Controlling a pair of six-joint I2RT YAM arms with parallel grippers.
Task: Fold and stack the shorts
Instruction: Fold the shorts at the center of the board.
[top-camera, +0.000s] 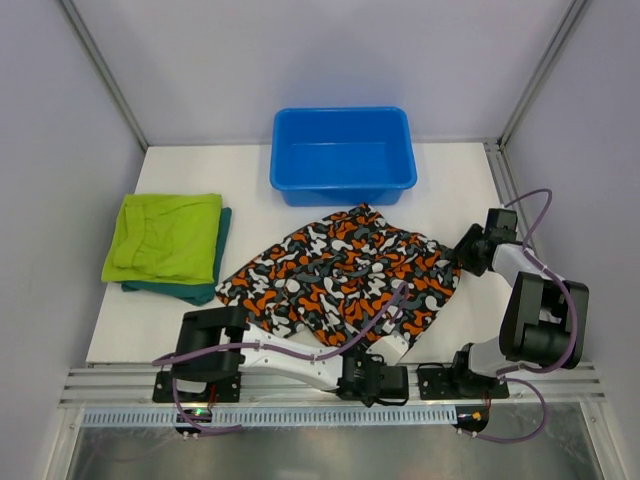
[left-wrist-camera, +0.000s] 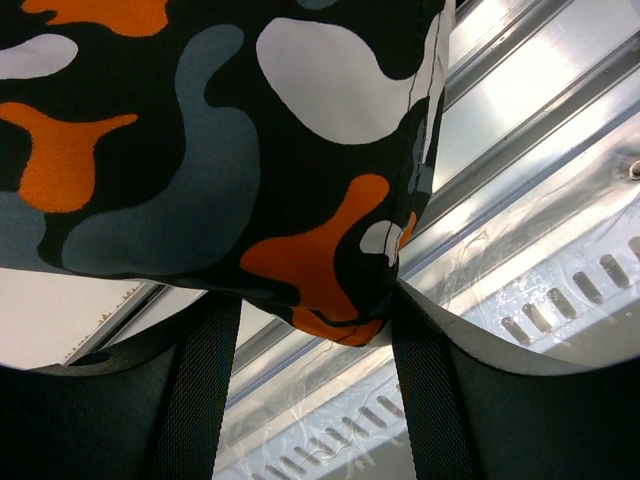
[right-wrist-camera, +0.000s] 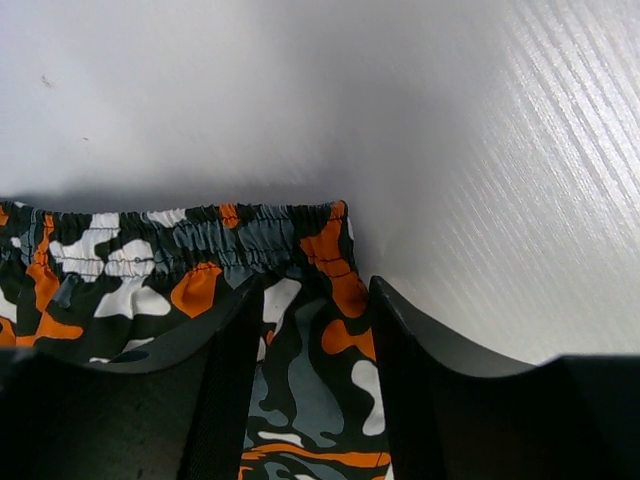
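Note:
The camouflage shorts (top-camera: 340, 275) lie spread flat in the middle of the table. The lime shorts (top-camera: 165, 235) lie folded on the folded teal shorts (top-camera: 200, 293) at the left. My left gripper (top-camera: 393, 378) is at the table's near edge by the camouflage shorts' near right corner. In the left wrist view (left-wrist-camera: 310, 300) its jaws stand apart, and the cloth corner (left-wrist-camera: 200, 150) hangs between the tips. My right gripper (top-camera: 463, 252) is at the shorts' right corner. In the right wrist view (right-wrist-camera: 312, 290) its jaws stand apart, straddling the cloth just below the elastic waistband (right-wrist-camera: 130, 260).
A blue plastic tub (top-camera: 345, 185) stands at the back centre, just behind the camouflage shorts. Aluminium rails (top-camera: 300, 395) run along the table's near edge under my left gripper. Grey walls close in the table at left, back and right.

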